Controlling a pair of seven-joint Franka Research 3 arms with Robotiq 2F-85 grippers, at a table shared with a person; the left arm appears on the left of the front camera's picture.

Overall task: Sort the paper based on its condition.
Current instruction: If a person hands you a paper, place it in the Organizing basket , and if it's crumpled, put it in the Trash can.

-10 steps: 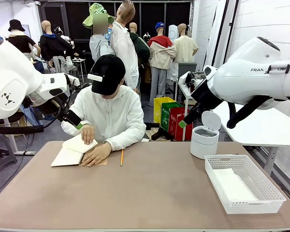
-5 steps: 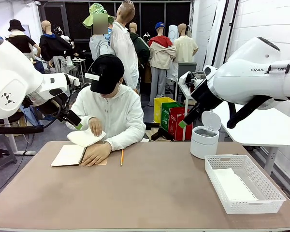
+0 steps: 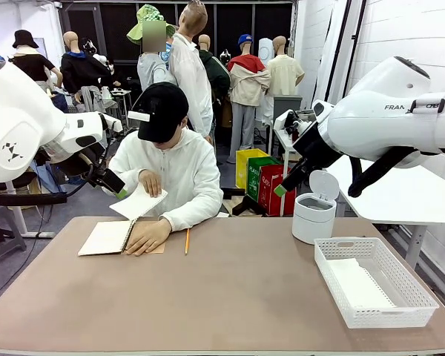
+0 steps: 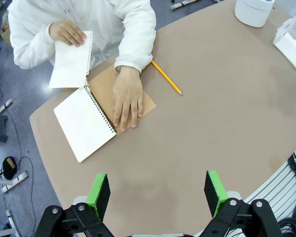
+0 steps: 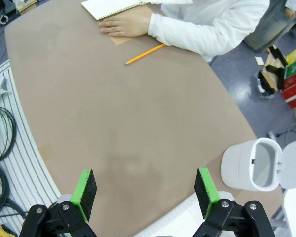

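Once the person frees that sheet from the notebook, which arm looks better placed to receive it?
Probably the left. The left gripper hangs open right beside the sheet the person's hand is lifting from the notebook. The right gripper is open too, but over by the bin.

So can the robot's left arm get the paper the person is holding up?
Probably yes. The left gripper is open and hangs above bare table, nothing between it and the sheet. But the person's hand grips the sheet's top, so the person would have to let go.

Glossy white rounded arms [image 3: 400, 111] end in black jaws with green pads [image 4: 98, 190]; the person [image 3: 170, 167] wears a white hoodie and black cap.
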